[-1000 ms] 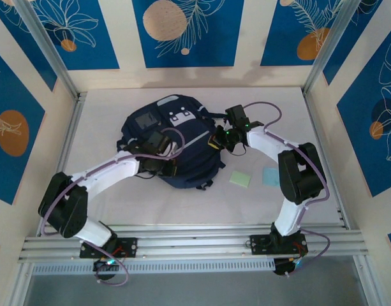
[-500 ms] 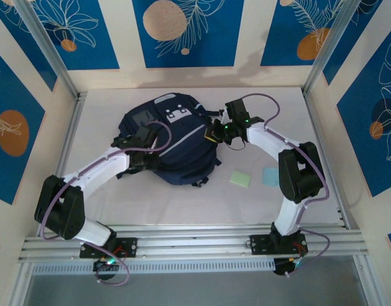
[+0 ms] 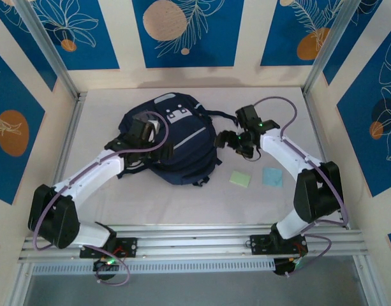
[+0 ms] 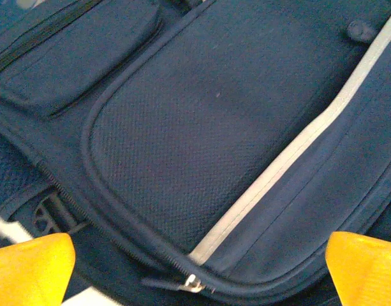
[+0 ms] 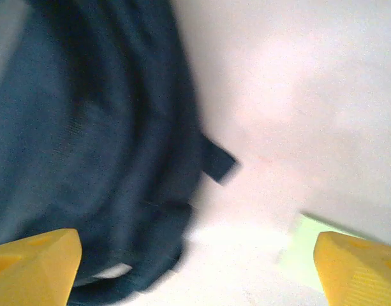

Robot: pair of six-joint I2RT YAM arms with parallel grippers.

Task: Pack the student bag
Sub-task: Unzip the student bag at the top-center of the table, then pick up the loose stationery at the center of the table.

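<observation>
The student bag (image 3: 182, 143), dark navy with light grey stripes and a white dotted patch, lies flat in the middle of the table. My left gripper (image 3: 149, 131) hovers over its left half and is open. In the left wrist view the yellow fingertips (image 4: 30, 269) stand far apart above a grey stripe (image 4: 291, 156) and a zipper pull (image 4: 192, 281). My right gripper (image 3: 229, 139) is just off the bag's right edge, open and holding nothing. The right wrist view shows the bag's side (image 5: 87, 140) at left, blurred, with bare table between the fingertips (image 5: 33, 266).
A light green sticky note (image 3: 240, 180) and a light blue one (image 3: 272, 176) lie on the white table (image 3: 99, 185) to the right of the bag; the green note (image 5: 307, 255) also shows beside my right fingertip. Black straps (image 3: 224, 116) trail from the bag's far right. Walls enclose the table.
My right gripper has drawn away to the right from the bag's edge. My left gripper has moved from the bag's near left toward its far left.
</observation>
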